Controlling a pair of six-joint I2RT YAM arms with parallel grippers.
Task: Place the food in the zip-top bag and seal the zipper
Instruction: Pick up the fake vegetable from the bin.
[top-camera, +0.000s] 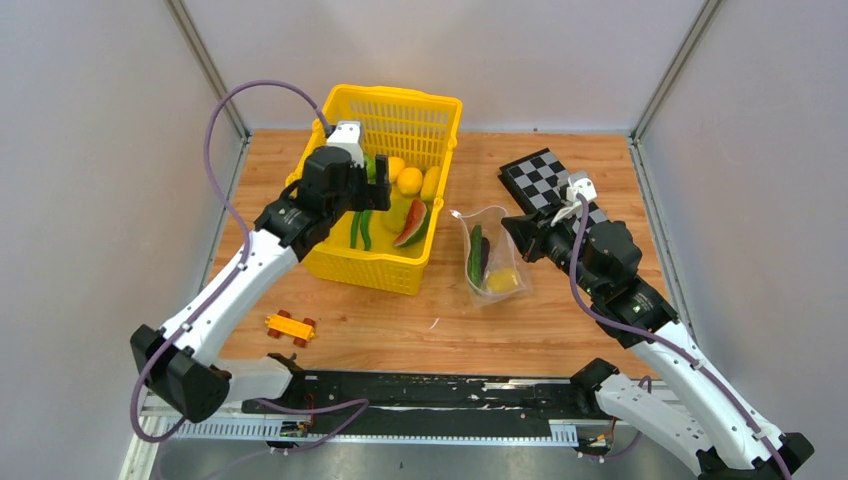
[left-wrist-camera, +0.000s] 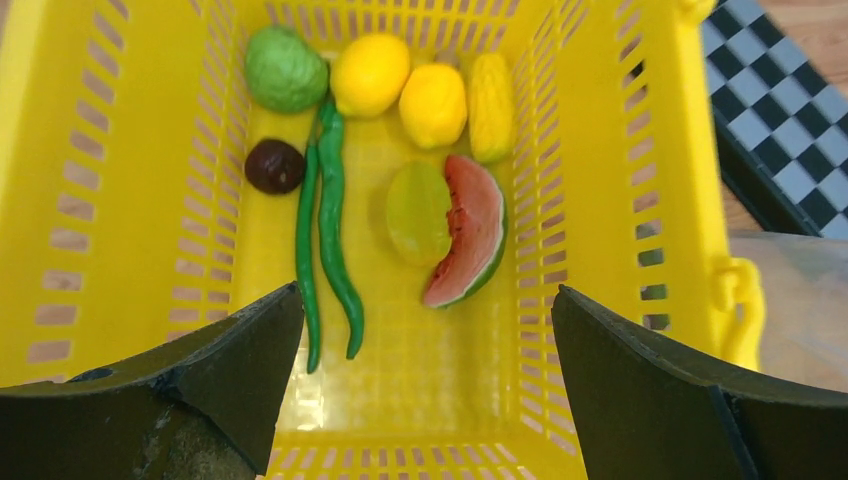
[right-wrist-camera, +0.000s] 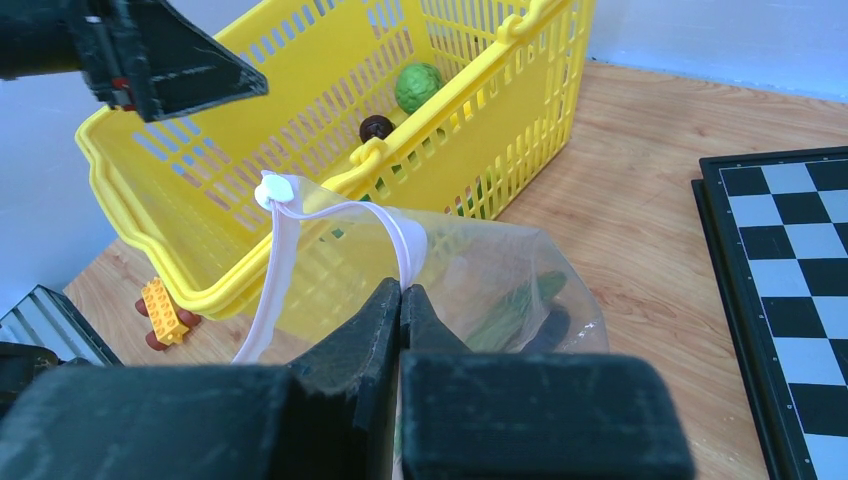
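Note:
The clear zip-top bag (top-camera: 490, 262) lies right of the basket and holds a green pod, a dark eggplant and a yellow fruit (top-camera: 501, 280). My right gripper (right-wrist-camera: 401, 292) is shut on the bag's pale zipper strip (right-wrist-camera: 400, 236) and holds the mouth up. My left gripper (left-wrist-camera: 428, 310) is open and empty above the basket. Under it lie two long green pods (left-wrist-camera: 330, 230), a watermelon slice (left-wrist-camera: 470, 230), a green slice (left-wrist-camera: 418, 212), two yellow lemons (left-wrist-camera: 370, 73), a corn cob (left-wrist-camera: 490, 105), a green ball (left-wrist-camera: 285, 68) and a dark ball (left-wrist-camera: 274, 166).
The yellow lattice basket (top-camera: 340, 262) stands at the middle left. A chequerboard (top-camera: 545, 180) lies at the back right, partly under my right arm. An orange toy car (top-camera: 289, 327) sits near the front left.

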